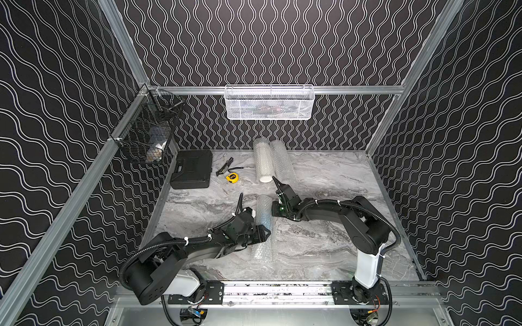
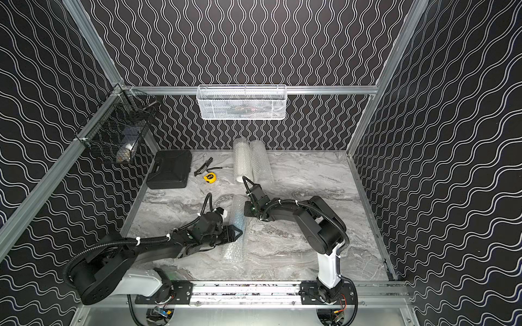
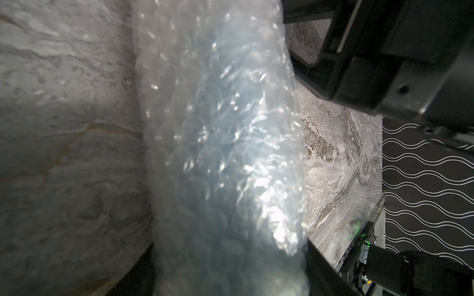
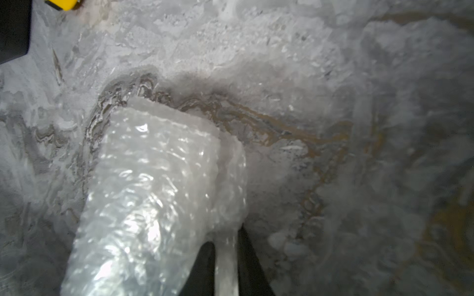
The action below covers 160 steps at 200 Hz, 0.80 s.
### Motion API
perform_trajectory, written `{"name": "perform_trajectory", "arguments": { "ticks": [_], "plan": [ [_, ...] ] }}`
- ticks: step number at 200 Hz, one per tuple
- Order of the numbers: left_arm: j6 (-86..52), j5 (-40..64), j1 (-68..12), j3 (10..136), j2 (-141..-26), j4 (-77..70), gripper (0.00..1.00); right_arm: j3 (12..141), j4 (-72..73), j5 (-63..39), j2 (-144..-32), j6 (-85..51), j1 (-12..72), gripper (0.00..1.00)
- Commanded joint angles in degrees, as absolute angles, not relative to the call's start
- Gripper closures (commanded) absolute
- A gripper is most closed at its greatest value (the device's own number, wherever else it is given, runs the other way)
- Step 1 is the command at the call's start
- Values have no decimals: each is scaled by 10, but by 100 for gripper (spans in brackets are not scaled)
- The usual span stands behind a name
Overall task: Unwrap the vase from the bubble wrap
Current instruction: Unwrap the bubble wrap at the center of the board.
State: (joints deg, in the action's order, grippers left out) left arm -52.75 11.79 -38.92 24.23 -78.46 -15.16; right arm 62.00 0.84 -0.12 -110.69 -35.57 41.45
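bubble wrap (image 3: 218, 153) clasped in left gripper (image 1: 265, 232) | right gripper (image 4: 225, 239) pinches its flap

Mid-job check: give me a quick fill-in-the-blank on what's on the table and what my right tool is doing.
1. The tape measure beside the black case is ___ in colour.
2. The right tool is ___ on a thin flap of the bubble wrap.
3. The basket on the back rail is ___ mesh.
4. Near the back wall lie ___ more rolls.

Missing words: yellow; shut; white; two.
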Motion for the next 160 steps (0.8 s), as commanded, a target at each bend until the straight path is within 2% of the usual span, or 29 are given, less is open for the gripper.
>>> {"name": "perform_trajectory", "arguments": {
  "ticks": [1,76,128,160],
  "plan": [
    [-539,128,-391,236,-777,-119,57,621,1,39,-1109,-378,411,87],
    [-547,118,-392,219,-769,-123,58,588,72,-43,-1107,-445,354,88],
    [-545,118,-392,226,-771,-123,58,559,83,-141,-1092,-432,352,71],
    [-545,117,-392,227,-771,-123,58,524,92,-191,-1075,-437,352,65]
  ]
}}
